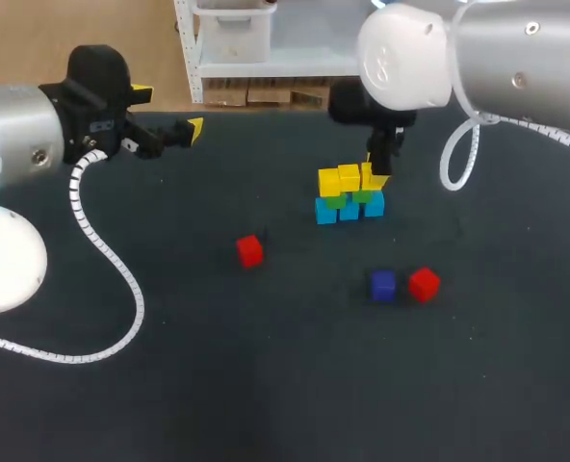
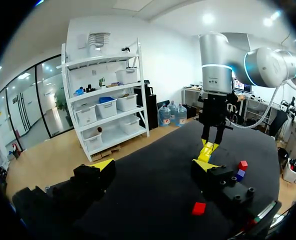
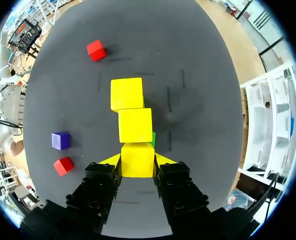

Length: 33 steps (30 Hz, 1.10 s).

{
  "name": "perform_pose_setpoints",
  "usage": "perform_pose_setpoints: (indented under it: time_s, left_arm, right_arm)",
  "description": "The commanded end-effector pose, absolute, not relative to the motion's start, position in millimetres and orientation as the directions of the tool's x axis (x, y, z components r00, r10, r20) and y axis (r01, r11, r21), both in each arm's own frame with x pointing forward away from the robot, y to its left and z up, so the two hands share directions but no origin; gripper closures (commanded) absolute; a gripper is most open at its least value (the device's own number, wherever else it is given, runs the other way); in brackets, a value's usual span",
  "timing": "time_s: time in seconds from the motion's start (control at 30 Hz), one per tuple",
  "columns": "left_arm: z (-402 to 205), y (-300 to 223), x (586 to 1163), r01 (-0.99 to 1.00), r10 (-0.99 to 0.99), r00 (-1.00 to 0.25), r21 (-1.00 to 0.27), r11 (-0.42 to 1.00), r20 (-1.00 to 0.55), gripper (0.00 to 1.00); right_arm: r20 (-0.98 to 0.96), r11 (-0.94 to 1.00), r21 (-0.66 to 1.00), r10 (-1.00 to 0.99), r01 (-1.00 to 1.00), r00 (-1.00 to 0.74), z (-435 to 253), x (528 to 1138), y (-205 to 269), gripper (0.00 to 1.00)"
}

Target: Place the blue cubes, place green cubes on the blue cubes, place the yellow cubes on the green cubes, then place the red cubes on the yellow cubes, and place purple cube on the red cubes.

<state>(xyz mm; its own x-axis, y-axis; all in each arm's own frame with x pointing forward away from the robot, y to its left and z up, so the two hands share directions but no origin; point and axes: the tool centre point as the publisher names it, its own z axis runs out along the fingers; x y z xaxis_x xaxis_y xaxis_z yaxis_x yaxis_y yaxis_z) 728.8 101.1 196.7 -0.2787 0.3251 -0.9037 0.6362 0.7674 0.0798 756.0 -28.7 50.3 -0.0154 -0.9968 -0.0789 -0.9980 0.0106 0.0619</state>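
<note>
A row of three light blue cubes (image 1: 349, 209) stands mid-table with green cubes (image 1: 335, 200) on them. Yellow cubes (image 1: 340, 179) sit on the green layer. My right gripper (image 1: 375, 171) comes down from above and is shut on the yellow cube (image 3: 137, 152) at the row's right end; in the right wrist view the right gripper (image 3: 137, 161) has that cube between its tips, and two more yellow cubes (image 3: 135, 125) lie ahead of it. Loose on the table are a red cube (image 1: 249, 250), a second red cube (image 1: 424, 284) and a purple cube (image 1: 382, 285). My left gripper (image 1: 169, 111) hovers open and empty at the far left.
The dark table (image 1: 169, 366) stretches wide around the stack. The purple cube and one red cube lie side by side in front of the stack, to its right. The other red cube lies in front of the stack, to its left.
</note>
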Motion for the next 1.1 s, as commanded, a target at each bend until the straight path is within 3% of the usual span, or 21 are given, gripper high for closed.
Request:
perform_pose_setpoints:
  time_s: [0.03,1.1]
  left_arm:
    - [195.7,103.9,729.5,0.643,0.322,-0.272,0.078,0.762,-0.907,0.0]
    - [195.7,103.9,729.5,0.643,0.322,-0.272,0.078,0.762,-0.907,0.0]
  right_arm:
    - [-0.087,0.016,0.056,-0.996,-0.998,-0.021,49.8,755.5,-29.7,1.0]
    - [-0.1,0.0,0.027,-0.995,-1.0,-0.003,51.2,753.6,-27.4,1.0]
